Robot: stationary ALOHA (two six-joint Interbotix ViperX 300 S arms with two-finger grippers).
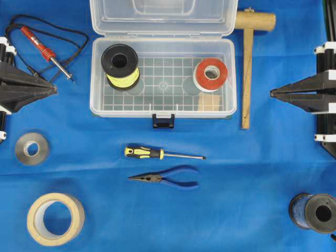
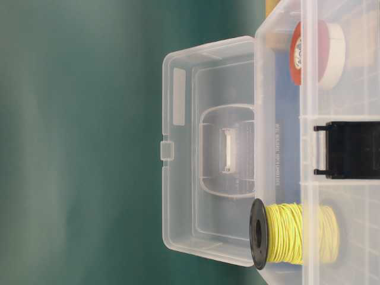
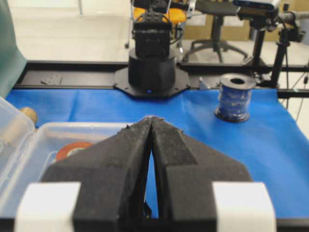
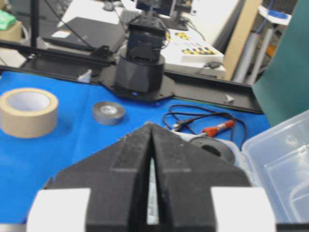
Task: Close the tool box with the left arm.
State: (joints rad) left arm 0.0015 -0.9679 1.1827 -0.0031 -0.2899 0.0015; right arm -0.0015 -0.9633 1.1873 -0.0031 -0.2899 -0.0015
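The tool box (image 1: pixel 163 79) sits at 12 o'clock on the blue cloth (image 1: pixel 236 178) in the overhead view, its clear lid (image 1: pixel 163 16) thrown back past the top edge and its black latch (image 1: pixel 163 121) hanging at the front wall. Inside, a spool of yellow wire (image 1: pixel 121 66) stands toward 9 o'clock and a red-and-white tape roll (image 1: pixel 211 74) toward 3 o'clock, with a small wooden block (image 1: pixel 210 101) just below the tape. Raised lettering runs along the box wall in the table-level view but is too faint to read. A wooden mallet (image 1: pixel 249 58) lies just beside the box's 3 o'clock wall, and a red-handled soldering iron (image 1: pixel 46 52) with its black cord lies at 10 o'clock. The left gripper (image 1: pixel 55 88) rests at 9 o'clock, well apart from the box, fingers pressed together and holding nothing; the right gripper (image 1: pixel 272 93) at 3 o'clock is likewise closed and empty. Open cloth separates each gripper from the box. Below the latch lie a yellow-and-black screwdriver (image 1: pixel 157 153) and blue-handled pliers (image 1: pixel 168 177). A grey tape roll (image 1: pixel 31 148) and a masking tape roll (image 1: pixel 55 218) sit toward 8 o'clock, and a blue wire spool (image 1: pixel 314 212) at 4 o'clock.
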